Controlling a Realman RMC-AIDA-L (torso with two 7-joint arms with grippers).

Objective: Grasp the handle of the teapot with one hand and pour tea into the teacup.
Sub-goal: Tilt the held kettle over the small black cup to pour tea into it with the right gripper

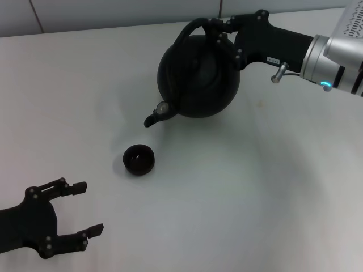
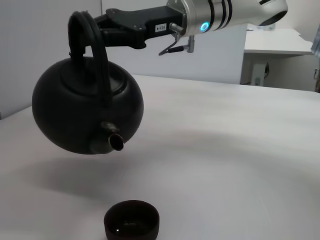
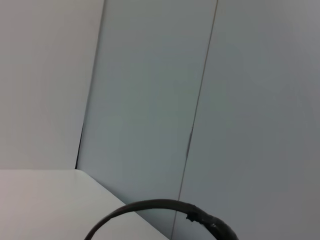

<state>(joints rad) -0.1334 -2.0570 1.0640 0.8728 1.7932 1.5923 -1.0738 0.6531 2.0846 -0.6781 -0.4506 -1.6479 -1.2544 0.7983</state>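
Observation:
The round matte-black teapot (image 1: 198,73) hangs in the air above the white table, tilted with its spout (image 1: 153,118) pointing down toward the teacup. My right gripper (image 1: 218,28) is shut on the arched black handle (image 1: 190,29) at the pot's top. In the left wrist view the teapot (image 2: 87,112) is lifted clear of the table, spout (image 2: 112,141) above and behind the teacup (image 2: 132,220). The small dark teacup (image 1: 139,159) stands on the table in front of the spout. No tea stream shows. My left gripper (image 1: 84,207) is open and empty at the near left. The right wrist view shows only the handle's arc (image 3: 165,210).
The white table (image 1: 255,187) stretches around the cup and pot. A pale wall runs along its far edge (image 1: 113,14). In the left wrist view a white desk (image 2: 277,45) stands beyond the table at the back right.

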